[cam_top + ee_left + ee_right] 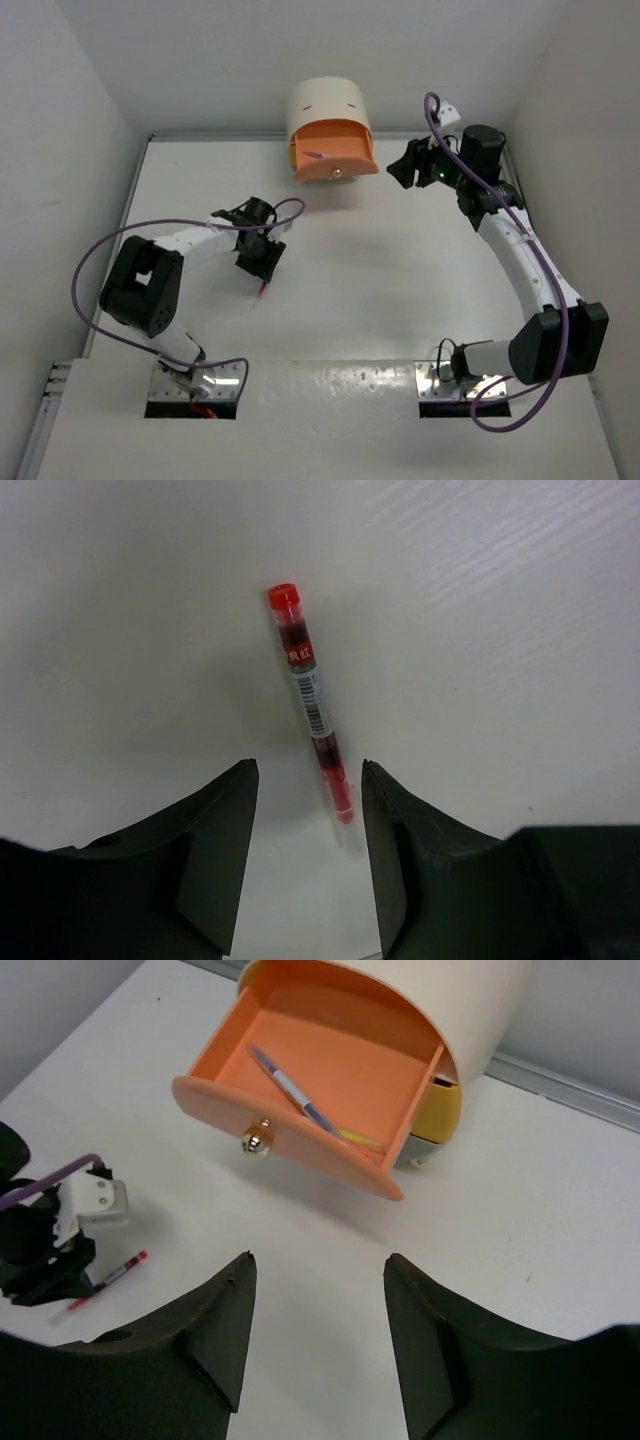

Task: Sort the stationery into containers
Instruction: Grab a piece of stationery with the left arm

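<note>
L: my left gripper is standing open, the red pen's near end lying between its jaws on the table | R: my right gripper is gaping empty before the open orange drawer | Handling: I am judging the pen light, stiff, slick and prone to rolling, so I am favouring the labelled mid-barrel | Unclear: the pen's clear tip is fading into the table; the yellow drawer is showing only a corner.

A: Any readable markings?

B: Only on the red pen, left wrist view. There's a small red patch on the barrel with white characters, too blurred to read.

A: Anything else on it?

B: A white barcode label just below the patch, toward the tip. Bars show, digits not legible. In the top and right wrist views the pen is too small for any print.
</note>
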`<state>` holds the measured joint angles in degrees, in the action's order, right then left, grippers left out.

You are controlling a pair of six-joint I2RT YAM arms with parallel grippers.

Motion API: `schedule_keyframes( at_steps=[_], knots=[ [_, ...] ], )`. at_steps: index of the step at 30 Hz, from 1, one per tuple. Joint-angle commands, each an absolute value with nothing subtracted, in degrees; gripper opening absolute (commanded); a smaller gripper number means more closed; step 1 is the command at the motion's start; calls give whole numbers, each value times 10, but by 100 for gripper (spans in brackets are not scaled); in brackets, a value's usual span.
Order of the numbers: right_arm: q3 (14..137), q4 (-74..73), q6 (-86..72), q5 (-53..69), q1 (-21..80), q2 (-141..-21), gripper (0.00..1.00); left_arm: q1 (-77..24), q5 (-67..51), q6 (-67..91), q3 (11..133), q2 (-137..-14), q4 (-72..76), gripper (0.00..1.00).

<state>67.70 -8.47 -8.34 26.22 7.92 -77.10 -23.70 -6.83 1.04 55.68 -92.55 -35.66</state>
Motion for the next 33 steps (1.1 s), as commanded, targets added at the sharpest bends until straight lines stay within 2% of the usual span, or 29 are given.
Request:
schedule_keyframes(
  at_steps=[1, 9, 12, 14, 19, 24, 26, 30, 33],
  knots=[
    [684, -61, -111, 279, 68, -746, 54, -247, -40, 36, 576, -940, -333, 52],
    [685, -54, -124, 282, 61, -756, 54, -261, -35, 42, 561, -964, -307, 51],
    [684, -53, -122, 283, 59, -754, 54, -271, -33, 45, 557, -971, -304, 47],
    [684, -55, -120, 283, 59, -754, 54, -271, -31, 46, 556, -976, -304, 40],
    [688, -59, -117, 283, 58, -757, 53, -269, -3, 53, 573, -1010, -323, 31],
    [690, -62, -112, 284, 59, -758, 52, -233, -6, 53, 584, -1023, -334, 13],
    [690, -63, -108, 284, 59, -759, 52, -214, -36, 50, 588, -1006, -335, 8],
    [678, -61, -105, 287, 58, -759, 52, -175, -101, 47, 600, -946, -335, 7],
    [667, -55, -108, 287, 58, -760, 52, -169, -103, 45, 620, -874, -323, 7]
  ],
)
